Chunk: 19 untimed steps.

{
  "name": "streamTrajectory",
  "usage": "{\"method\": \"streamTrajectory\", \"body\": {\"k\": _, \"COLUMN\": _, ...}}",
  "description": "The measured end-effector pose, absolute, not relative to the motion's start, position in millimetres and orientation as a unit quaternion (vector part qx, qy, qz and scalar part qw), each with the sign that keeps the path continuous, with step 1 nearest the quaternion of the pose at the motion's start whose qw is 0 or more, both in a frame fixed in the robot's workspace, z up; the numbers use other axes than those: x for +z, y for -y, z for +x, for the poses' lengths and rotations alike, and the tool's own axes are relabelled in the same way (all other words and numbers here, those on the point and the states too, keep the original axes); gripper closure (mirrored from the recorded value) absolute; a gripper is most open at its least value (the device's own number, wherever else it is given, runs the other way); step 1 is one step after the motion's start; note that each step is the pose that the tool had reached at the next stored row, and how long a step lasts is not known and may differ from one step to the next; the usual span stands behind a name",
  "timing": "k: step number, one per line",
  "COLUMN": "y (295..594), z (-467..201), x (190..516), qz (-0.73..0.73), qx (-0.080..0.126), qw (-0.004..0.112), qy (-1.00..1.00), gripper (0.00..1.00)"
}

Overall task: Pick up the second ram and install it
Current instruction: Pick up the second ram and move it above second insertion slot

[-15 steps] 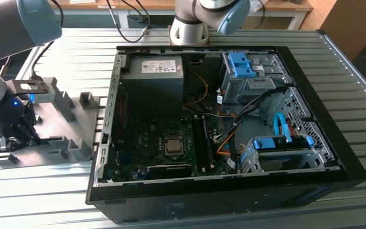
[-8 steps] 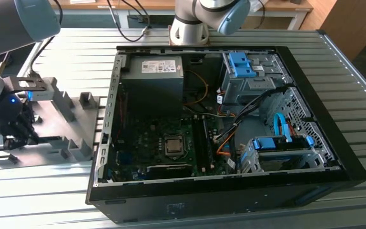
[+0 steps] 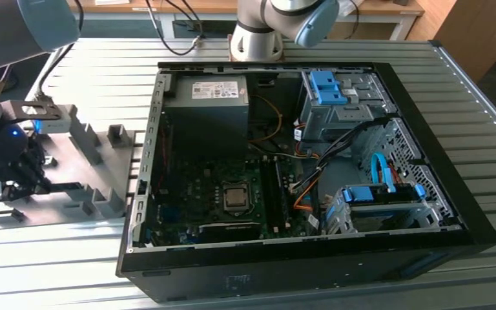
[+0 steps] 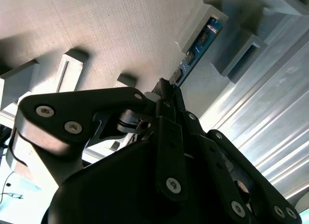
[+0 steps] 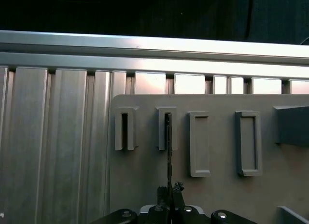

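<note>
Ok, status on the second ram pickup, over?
Pincer shut on the second ram. Ram seated in its gray holder block, not lifted. Neighbouring blocks stand apart from it.

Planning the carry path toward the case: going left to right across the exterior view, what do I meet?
Gripper → gray holder blocks → processor socket → lower blue drive caddy.

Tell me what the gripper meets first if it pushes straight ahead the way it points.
The second ram, standing on edge in a gray holder block, is already clamped between the gripper's fingers.
</note>
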<state>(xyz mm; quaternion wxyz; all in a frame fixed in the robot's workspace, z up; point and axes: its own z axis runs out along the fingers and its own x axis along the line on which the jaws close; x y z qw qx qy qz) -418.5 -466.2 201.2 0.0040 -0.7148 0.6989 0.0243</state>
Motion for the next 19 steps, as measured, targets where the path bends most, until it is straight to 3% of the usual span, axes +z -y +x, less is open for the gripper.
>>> {"method": "streamTrajectory", "body": {"k": 19, "y": 466, "z": -418, "x": 213, "qz": -0.715, "qx": 0.024, "qw": 0.004, "qy": -0.699, "gripper": 0.86}}
